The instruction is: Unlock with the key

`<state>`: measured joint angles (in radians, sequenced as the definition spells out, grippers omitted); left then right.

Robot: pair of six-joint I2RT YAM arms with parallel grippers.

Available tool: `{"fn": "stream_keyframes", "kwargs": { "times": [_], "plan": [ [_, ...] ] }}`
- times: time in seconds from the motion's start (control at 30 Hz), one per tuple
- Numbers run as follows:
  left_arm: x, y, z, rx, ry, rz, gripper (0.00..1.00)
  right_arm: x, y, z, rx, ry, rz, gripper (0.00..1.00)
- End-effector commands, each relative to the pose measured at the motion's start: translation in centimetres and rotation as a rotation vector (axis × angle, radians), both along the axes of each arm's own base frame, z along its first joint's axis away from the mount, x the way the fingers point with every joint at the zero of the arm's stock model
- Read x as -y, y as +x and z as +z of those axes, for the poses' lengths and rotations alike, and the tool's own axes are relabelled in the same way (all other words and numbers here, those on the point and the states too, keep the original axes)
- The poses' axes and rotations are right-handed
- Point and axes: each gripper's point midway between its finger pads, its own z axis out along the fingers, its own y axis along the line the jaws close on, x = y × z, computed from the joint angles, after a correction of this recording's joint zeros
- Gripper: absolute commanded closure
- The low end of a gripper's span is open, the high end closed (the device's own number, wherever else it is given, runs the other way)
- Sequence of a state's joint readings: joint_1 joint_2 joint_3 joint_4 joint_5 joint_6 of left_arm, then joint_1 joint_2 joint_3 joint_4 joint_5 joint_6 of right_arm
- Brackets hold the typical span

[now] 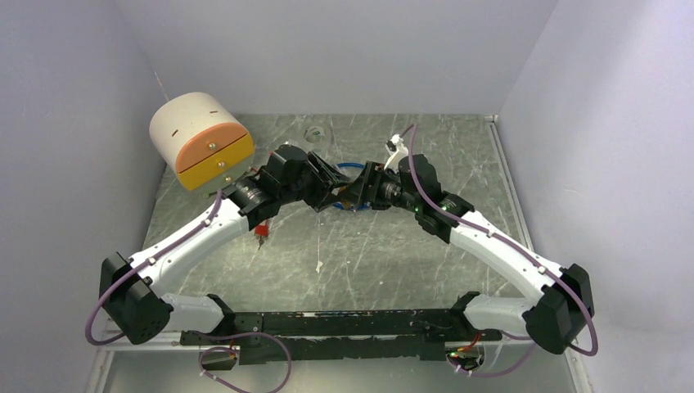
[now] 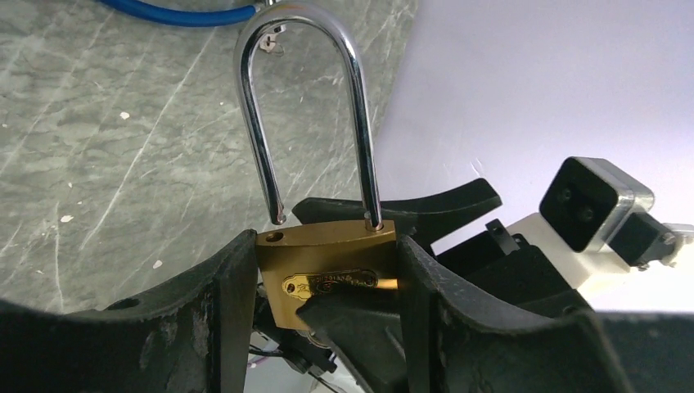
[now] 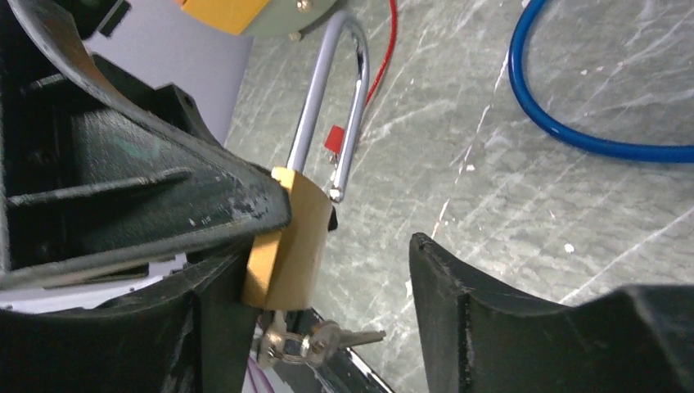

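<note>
A brass padlock (image 2: 327, 262) with a steel shackle (image 2: 307, 98) sits between my left gripper's (image 2: 326, 286) fingers (image 2: 221, 311), which are shut on its body. The shackle's left leg hangs just above its hole, out of the body. In the right wrist view the padlock (image 3: 290, 237) rests against my right gripper's (image 3: 327, 315) left finger (image 3: 213, 327). That gripper is open, with a wide gap to its other finger. A key on a ring with a spare key (image 3: 315, 342) hangs from the lock's underside. In the top view both grippers (image 1: 331, 188) (image 1: 366, 190) meet at the table's middle.
A blue cable (image 1: 348, 166) loops on the marbled table behind the grippers and shows in the right wrist view (image 3: 573, 123). A white drum with an orange and yellow face (image 1: 200, 139) stands at the back left. A small red piece (image 1: 262, 233) lies under the left arm.
</note>
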<state>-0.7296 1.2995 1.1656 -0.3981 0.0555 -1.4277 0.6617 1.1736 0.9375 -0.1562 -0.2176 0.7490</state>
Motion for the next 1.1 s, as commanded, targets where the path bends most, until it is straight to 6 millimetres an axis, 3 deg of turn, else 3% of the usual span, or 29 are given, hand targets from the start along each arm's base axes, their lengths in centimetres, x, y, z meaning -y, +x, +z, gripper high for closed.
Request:
{"fn": "stream_keyframes", "kwargs": {
  "times": [0.0, 0.1, 0.23, 0.3, 0.33, 0.4, 0.47, 0.77, 0.9, 1.07],
  "plan": [
    [0.0, -0.2, 4.8, 0.073, -0.124, -0.011, 0.94, -0.7, 2.6, 3.9, 0.082, 0.062, -0.072, 0.39],
    [-0.1, 0.0, 5.3, 0.088, -0.141, -0.006, 0.93, -1.2, 2.8, 3.7, 0.056, 0.078, -0.07, 0.58],
    [-0.6, 0.3, 6.2, 0.118, -0.129, 0.009, 0.83, -2.0, 2.4, 4.5, 0.043, 0.121, -0.031, 0.91],
    [-1.1, 0.4, 6.5, 0.14, -0.12, 0.022, 0.66, -2.1, 2.2, 5.3, 0.052, 0.137, -0.019, 1.0],
    [-1.4, 0.5, 6.6, 0.152, -0.112, 0.031, 0.54, -2.0, 2.1, 5.9, 0.063, 0.151, -0.01, 1.0],
    [-2.1, 0.6, 6.5, 0.169, -0.086, 0.051, 0.22, -1.7, 1.8, 7.2, 0.081, 0.196, 0.022, 1.0],
    [-2.8, 0.6, 6.7, 0.22, -0.065, 0.054, 0.08, -1.4, 1.3, 8.2, 0.094, 0.247, 0.073, 1.0],
    [-6.3, -0.4, 7.0, 0.48, 0.023, 0.055, 0.08, 0.7, -1.9, 13.5, 0.149, 0.476, 0.338, 1.0],
    [-5.7, -0.6, 8.0, 0.596, 0.018, -0.004, 0.26, 0.7, -3.7, 14.8, 0.147, 0.512, 0.428, 1.0],
    [-3.7, 0.1, 9.8, 0.688, -0.012, -0.069, 0.33, 0.7, -4.7, 15.3, 0.109, 0.54, 0.49, 1.0]
  ]
}}
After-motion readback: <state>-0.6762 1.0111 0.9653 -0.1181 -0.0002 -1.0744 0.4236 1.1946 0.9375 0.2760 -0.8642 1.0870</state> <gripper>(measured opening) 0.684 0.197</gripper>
